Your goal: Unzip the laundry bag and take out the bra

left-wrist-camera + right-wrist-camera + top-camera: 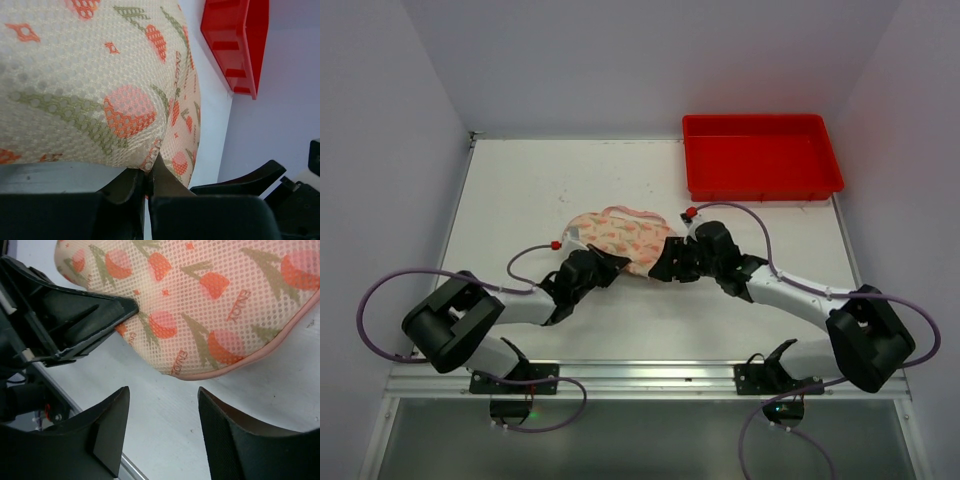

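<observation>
Left wrist view: left gripper (149,175) jaws pressed together, pinching edge of soft cream red-print mesh laundry bag (90,75) on white table (520,180). Right gripper (162,410) jaws spread nearby. Step: pin bag. Next: find zip tab.

place: robot lab cell | signs: white walls (620,60), white table (540,190), bolted arm bases (510,380)

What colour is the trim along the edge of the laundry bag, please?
Pink; the trim of the laundry bag shows best in the right wrist view.
</observation>
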Available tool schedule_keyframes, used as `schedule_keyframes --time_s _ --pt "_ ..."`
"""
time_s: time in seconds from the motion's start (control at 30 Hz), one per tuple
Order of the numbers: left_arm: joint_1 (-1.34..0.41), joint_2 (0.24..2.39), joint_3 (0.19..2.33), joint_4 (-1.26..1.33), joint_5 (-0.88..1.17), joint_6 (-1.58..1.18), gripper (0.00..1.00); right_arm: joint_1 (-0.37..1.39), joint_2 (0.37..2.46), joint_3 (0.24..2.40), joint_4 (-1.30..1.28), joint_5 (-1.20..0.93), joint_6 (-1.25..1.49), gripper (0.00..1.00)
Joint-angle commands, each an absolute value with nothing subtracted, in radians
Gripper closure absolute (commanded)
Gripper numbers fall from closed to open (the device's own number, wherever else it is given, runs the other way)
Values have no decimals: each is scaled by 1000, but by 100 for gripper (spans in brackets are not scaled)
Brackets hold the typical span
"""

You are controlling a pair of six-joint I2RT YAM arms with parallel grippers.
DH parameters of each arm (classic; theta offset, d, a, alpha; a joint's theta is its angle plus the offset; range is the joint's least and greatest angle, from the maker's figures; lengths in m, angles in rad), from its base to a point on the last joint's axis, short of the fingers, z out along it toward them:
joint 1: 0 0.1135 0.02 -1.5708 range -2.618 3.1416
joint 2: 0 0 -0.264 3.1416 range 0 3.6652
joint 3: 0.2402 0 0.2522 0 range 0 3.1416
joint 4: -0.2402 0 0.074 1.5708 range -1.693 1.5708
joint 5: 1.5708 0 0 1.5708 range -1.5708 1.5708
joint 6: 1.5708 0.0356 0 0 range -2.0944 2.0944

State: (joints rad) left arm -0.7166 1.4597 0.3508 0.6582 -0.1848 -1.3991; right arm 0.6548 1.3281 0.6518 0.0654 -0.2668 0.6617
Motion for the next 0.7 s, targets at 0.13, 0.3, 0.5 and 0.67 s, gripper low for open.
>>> schedule_keyframes --time_s 0.13,0.3,0.5,0.67 --pt "-721 1387 523 424 -232 -1448 100 794 1285 686 43 58 650 48" --pt "-721 1353 563 359 -242 -1440 100 856 1327 742 3 204 643 55" --pt "-721 1327 586 315 -245 -1414 100 881 1390 814 -52 301 624 60" --pt "-721 1322 586 316 -242 -1410 100 882 1417 831 -52 307 606 64"
